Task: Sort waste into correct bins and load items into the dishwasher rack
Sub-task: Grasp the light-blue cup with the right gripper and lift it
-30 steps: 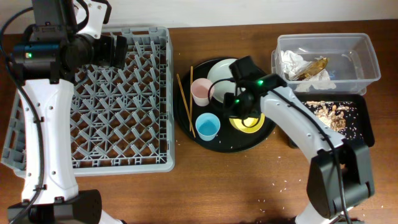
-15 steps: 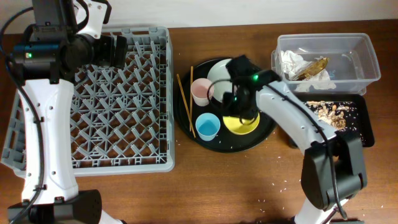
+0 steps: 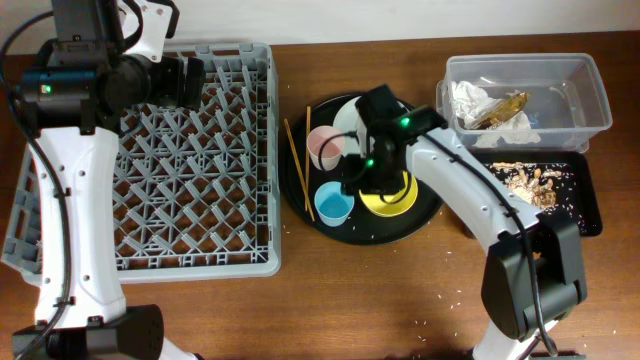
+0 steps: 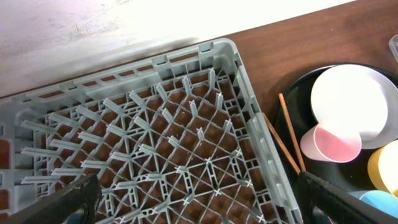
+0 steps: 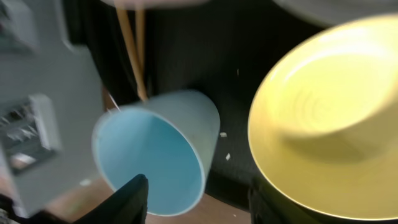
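My right gripper (image 3: 360, 182) (image 5: 199, 202) hangs open over the round black tray, between the light-blue cup (image 3: 334, 203) (image 5: 155, 149) and the yellow bowl (image 3: 397, 197) (image 5: 329, 118). One finger is over the cup's mouth and the other past its rim, gripping nothing. On the same tray are the pink cup (image 3: 323, 147) (image 4: 336, 143) and the pale plate (image 3: 352, 114) (image 4: 354, 99). The two chopsticks (image 3: 295, 155) (image 4: 289, 134) lie at the tray's left edge. My left gripper (image 3: 190, 80) (image 4: 199, 205) stands wide open above the grey dishwasher rack (image 3: 200, 160) (image 4: 155, 124).
The clear tub (image 3: 590, 90) at the back right holds white napkins (image 3: 468, 100) and a gold-brown wrapper (image 3: 500, 108). In front of it, the shallow black tray (image 3: 590, 200) holds food scraps (image 3: 535, 185). The round black tray (image 3: 425, 215) sits between the rack and the bins.
My right gripper has gone from shut to open and shifted left from above the yellow bowl toward the light-blue cup. The left arm has not moved.
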Action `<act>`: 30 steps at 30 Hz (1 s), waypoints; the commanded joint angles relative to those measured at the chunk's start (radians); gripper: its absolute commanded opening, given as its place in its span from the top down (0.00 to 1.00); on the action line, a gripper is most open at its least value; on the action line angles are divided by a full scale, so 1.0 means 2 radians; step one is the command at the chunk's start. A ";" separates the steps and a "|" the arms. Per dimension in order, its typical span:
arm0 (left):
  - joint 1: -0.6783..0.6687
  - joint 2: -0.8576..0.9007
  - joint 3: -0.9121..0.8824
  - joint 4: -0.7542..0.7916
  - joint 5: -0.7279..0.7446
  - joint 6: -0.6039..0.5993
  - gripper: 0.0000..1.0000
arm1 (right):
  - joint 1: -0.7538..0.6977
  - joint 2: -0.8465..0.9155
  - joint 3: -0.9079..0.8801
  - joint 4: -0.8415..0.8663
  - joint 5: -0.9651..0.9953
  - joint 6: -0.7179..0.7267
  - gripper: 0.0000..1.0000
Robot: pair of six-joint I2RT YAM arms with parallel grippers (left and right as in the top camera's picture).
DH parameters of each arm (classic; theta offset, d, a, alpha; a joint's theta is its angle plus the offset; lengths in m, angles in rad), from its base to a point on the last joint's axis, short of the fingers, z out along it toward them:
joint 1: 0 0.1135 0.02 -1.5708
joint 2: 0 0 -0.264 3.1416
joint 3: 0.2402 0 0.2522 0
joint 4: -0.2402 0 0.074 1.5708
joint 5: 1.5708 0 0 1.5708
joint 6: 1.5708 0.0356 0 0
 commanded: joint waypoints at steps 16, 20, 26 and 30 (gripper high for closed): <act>0.001 0.001 0.012 0.001 0.026 -0.007 0.01 | 0.027 0.045 -0.016 0.041 0.010 -0.015 0.83; 0.001 0.001 0.011 -0.002 0.026 -0.009 0.01 | 0.024 0.044 -0.014 0.047 0.006 -0.005 0.96; 0.000 0.007 0.010 -0.014 0.032 -0.116 0.17 | -0.028 -0.006 0.034 -0.021 -0.042 -0.020 0.96; -0.005 0.021 0.004 -0.024 0.058 -0.177 0.05 | -0.106 -0.057 0.053 -0.015 -0.132 -0.042 0.96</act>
